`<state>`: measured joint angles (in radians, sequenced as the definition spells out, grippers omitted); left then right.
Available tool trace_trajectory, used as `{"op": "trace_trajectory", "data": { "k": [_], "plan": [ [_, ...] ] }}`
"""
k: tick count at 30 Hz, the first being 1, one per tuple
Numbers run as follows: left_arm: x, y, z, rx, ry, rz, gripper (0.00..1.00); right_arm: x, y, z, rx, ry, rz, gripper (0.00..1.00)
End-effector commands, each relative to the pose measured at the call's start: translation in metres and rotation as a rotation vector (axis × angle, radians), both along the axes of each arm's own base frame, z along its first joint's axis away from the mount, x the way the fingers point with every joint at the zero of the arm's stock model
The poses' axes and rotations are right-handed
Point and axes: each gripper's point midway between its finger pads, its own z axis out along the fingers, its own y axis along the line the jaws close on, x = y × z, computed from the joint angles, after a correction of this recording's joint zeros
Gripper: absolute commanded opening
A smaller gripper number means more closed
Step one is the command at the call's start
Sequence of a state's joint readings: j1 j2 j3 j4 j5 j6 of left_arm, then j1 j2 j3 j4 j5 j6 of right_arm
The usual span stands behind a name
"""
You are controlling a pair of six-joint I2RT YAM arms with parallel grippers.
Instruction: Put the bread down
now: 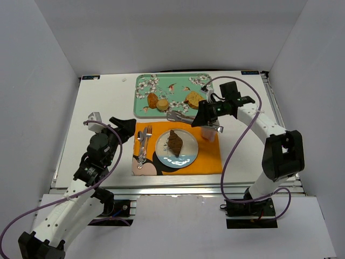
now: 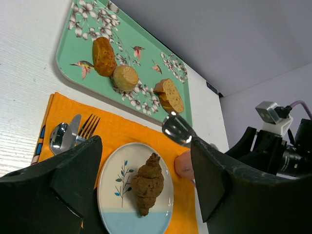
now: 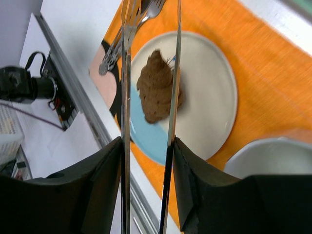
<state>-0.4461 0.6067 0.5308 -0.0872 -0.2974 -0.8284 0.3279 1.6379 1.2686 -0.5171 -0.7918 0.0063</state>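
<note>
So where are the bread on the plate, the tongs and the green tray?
bread (image 1: 174, 142), top view, its brown middle.
tongs (image 1: 180, 116), top view, metal arm near the tips.
green tray (image 1: 137, 97), top view, left rim.

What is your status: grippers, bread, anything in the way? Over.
Left gripper open, empty. Right gripper holding tongs, arms spread. Bread on plate, out of tongs. Pink cup close beside plate.

Left arm (image 1: 99, 148) bent at elbow, reaching forward on its own side; left gripper (image 1: 125, 125) empty, jaws at full spread; right arm (image 1: 259, 121) arched high, wrist turned in toward centre; right gripper (image 1: 207, 114) part-spread, fingers (image 3: 105, 185) clamped on both legs of tongs (image 3: 126, 73).
</note>
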Motion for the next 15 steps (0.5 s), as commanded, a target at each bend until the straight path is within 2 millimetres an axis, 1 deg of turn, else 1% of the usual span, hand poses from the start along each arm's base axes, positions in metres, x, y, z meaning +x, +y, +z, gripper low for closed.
{"op": "trace_trajectory", "data": {
  "k": [1,3,4,5,6,7,8,9,11,15],
  "plan": [
    [0.000,0.004,0.003,-0.001,-0.004,0.015,0.82,0.032,0.009,0.016,0.021,-0.069,-0.056,0.49],
    [0.000,0.003,0.003,-0.002,-0.002,0.014,0.82,0.046,0.012,0.021,0.023,-0.074,-0.095,0.49],
    [0.001,0.003,0.004,-0.001,-0.001,0.012,0.82,0.053,0.015,0.015,0.029,-0.027,-0.128,0.49],
    [0.001,0.002,0.005,-0.003,-0.002,0.010,0.82,0.063,0.020,0.021,0.046,-0.036,-0.142,0.48],
    [0.001,0.002,0.006,-0.005,0.000,0.008,0.82,0.070,0.022,0.012,0.041,-0.005,-0.163,0.49],
    [0.002,0.001,0.006,-0.007,0.003,0.005,0.82,0.075,0.024,0.011,0.051,0.012,-0.176,0.49],
    [0.002,0.000,0.006,-0.008,0.005,0.004,0.82,0.082,0.029,0.016,0.071,0.033,-0.195,0.49],
    [0.002,0.000,0.007,-0.013,0.004,0.005,0.82,0.086,0.033,0.006,0.078,0.071,-0.192,0.49],
    [0.003,0.000,0.009,-0.020,0.002,0.008,0.82,0.093,0.037,0.005,0.099,0.108,-0.209,0.49],
    [0.004,0.001,0.014,-0.037,-0.003,0.021,0.82,0.111,0.042,-0.008,0.101,0.154,-0.242,0.50]
  ]
}}
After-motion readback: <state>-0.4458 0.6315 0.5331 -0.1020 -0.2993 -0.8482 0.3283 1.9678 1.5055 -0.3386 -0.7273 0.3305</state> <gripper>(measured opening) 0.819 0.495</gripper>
